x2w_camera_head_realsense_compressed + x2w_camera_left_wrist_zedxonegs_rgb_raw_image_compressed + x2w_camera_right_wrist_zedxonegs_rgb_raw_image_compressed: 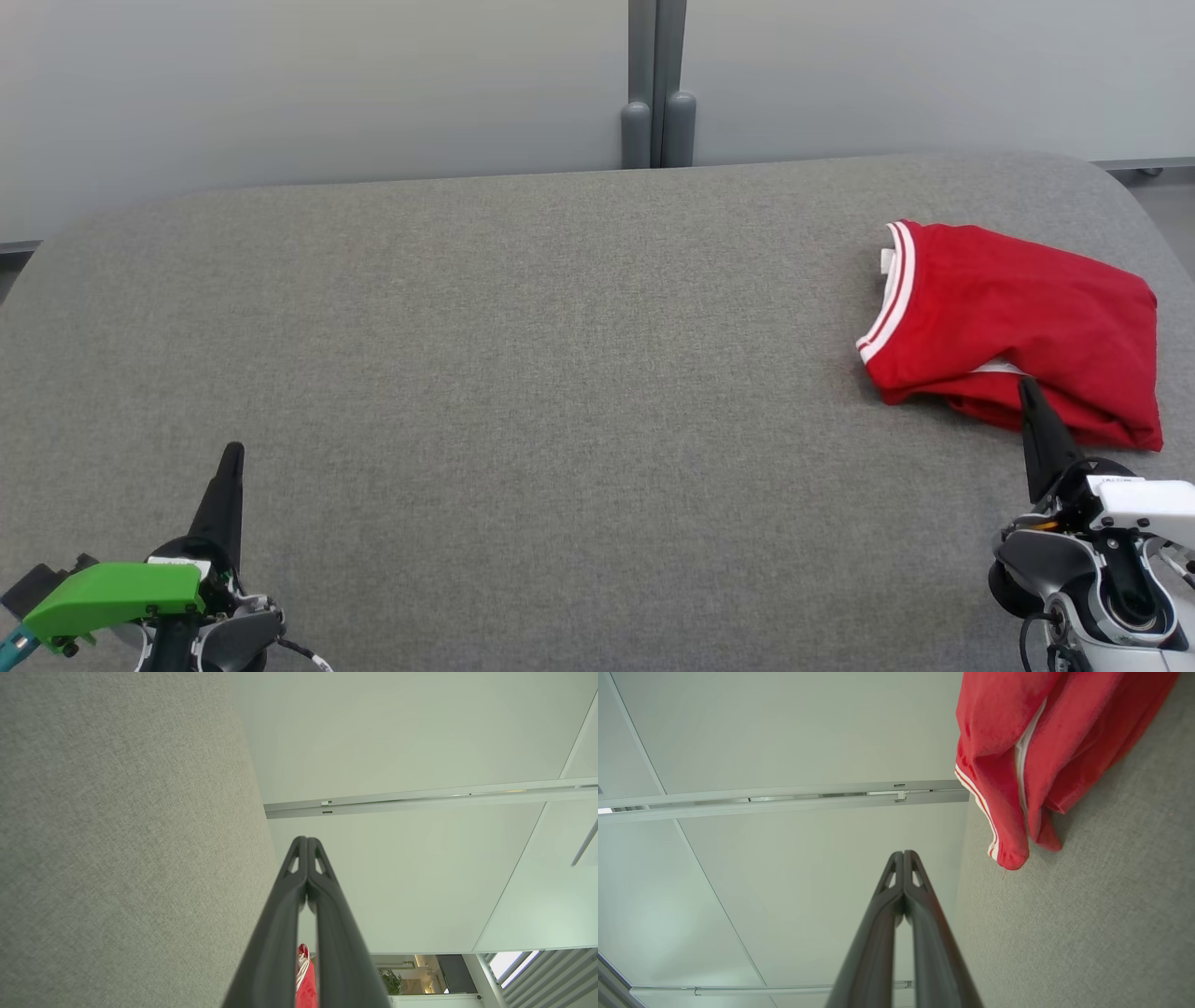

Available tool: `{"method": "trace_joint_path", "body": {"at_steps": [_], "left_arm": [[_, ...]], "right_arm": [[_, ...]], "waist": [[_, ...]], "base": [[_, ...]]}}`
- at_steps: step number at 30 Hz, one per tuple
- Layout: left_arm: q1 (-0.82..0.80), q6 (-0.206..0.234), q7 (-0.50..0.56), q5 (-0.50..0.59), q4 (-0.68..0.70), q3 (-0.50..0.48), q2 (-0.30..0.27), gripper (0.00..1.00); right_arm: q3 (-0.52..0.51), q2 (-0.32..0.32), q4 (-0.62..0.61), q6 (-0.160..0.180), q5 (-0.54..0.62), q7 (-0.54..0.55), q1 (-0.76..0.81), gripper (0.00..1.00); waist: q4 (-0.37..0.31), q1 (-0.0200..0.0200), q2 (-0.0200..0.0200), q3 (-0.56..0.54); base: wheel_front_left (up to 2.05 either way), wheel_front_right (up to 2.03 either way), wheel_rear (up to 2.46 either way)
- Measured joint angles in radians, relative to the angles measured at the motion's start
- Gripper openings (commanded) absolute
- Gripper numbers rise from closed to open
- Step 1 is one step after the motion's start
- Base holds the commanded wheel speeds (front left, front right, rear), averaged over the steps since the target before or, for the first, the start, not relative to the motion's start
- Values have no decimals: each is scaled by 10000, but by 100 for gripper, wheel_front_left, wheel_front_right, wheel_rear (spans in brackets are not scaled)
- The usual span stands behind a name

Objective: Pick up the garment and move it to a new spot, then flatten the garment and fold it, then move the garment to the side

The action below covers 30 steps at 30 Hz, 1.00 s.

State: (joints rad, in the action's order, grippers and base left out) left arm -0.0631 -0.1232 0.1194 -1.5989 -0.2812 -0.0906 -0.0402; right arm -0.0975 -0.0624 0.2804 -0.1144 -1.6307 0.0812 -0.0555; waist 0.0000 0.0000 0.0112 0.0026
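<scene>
My right gripper (1026, 386), fingers pressed together and empty, sits just beside the bunched red jersey (1018, 317) at the right end of the grey table (560, 373), a gap plain in its wrist view, while my left gripper (231, 455), likewise closed and empty, lies well apart.

Open grey tabletop (560, 355) stretches from the left gripper (232, 455) to the garment (1018, 317) bunched at far right.

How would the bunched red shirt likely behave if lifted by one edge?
The garment would probably sag and unfold: its layers lie in soft, uneven folds. It looks thin, so likely light. Pushed across the textured grey table, it may bunch rather than slide.
</scene>
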Motion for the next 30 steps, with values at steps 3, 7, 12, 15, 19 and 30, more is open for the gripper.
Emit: {"method": "trace_joint_path", "body": {"at_steps": [3,7,12,15,19,30], "left_arm": [[0,0,0,0,2,0,0,0],[0,0,0,0,4,0,2,0],[0,0,0,0,8,0,2,0],[0,0,0,0,10,2,2,0],[0,0,0,0,12,2,2,0],[0,0,-2,0,17,4,2,0]], "right_arm": [[0,2,2,0,0,0,0,0],[-2,2,2,0,0,0,0,0],[-4,2,6,0,0,0,0,0],[-4,2,8,0,0,0,0,0],[-8,2,12,0,0,0,-1,0],[-15,4,15,0,0,2,-4,0]], "waist": [[0,1,0,0],[0,0,0,0],[0,0,0,0],[0,0,0,0],[-1,0,0,0],[-1,1,0,0]], "base": [[0,0,0],[0,0,0],[0,0,0],[0,0,0],[0,0,0],[0,0,0]]}}
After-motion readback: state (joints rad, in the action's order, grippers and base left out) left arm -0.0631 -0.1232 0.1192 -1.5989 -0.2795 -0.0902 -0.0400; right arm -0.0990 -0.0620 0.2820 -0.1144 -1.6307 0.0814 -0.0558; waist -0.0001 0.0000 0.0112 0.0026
